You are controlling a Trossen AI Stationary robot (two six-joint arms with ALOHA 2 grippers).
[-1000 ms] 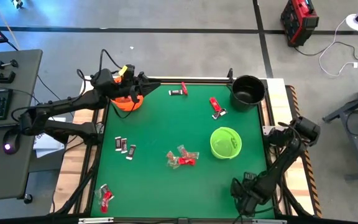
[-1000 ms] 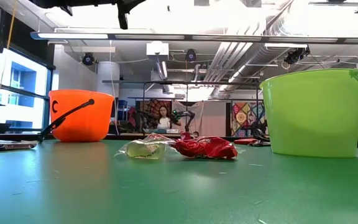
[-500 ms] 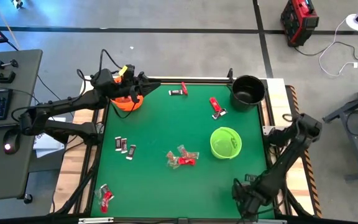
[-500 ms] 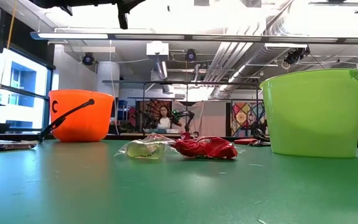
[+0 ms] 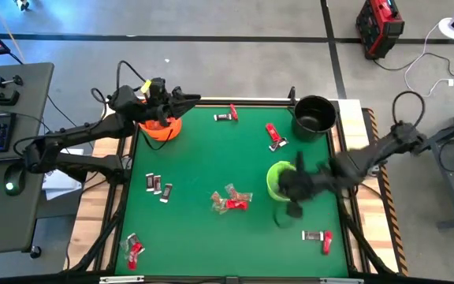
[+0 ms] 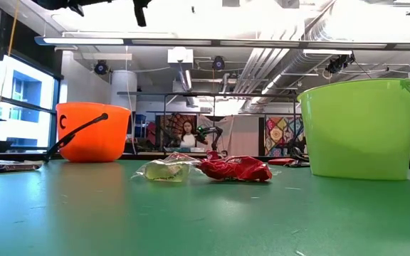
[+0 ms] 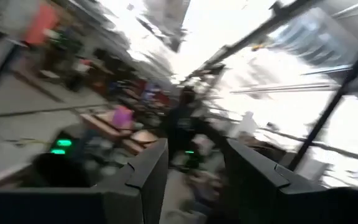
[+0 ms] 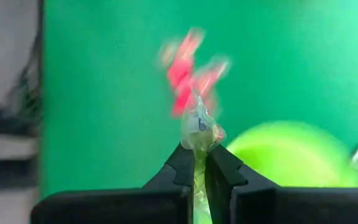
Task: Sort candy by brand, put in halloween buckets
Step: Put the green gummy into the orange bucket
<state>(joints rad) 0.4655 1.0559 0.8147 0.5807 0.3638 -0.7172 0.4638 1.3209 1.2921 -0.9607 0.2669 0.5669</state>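
Observation:
My right gripper (image 5: pixel 292 192) hangs blurred beside the lime green bucket (image 5: pixel 284 178), on its near side, shut on a silvery-clear candy (image 8: pixel 199 127). My left gripper (image 5: pixel 187 99) is open and bare (image 7: pixel 194 186), raised above the orange bucket (image 5: pixel 162 128) at the far left corner. The black bucket (image 5: pixel 314 116) stands at the far right. Red and clear candies (image 5: pixel 232 199) lie mid-table, and they show in the low view as a clear candy (image 6: pixel 164 169) and a red one (image 6: pixel 237 168). Dark candies (image 5: pixel 158 186) lie at the left. My right gripper pinches the silvery-clear candy between its two fingertips (image 8: pixel 182 163). The wrapper's crumpled end (image 8: pixel 199 124) sticks out past the tips. The fingers slant down from the table's right side, and the candy is lifted clear of the table.
More candy lies loose: a dark piece and a red one (image 5: pixel 319 238) at the near right, red ones near the black bucket (image 5: pixel 273 135), at the far edge (image 5: pixel 228 115) and at the near left corner (image 5: pixel 133 250). The table's wooden border (image 5: pixel 373 237) frames the green mat.
My right gripper has risen from the table's near right corner and swung toward the green bucket, tipping less steeply downward; it now carries the clear candy. The spot it left shows two candies on the mat.

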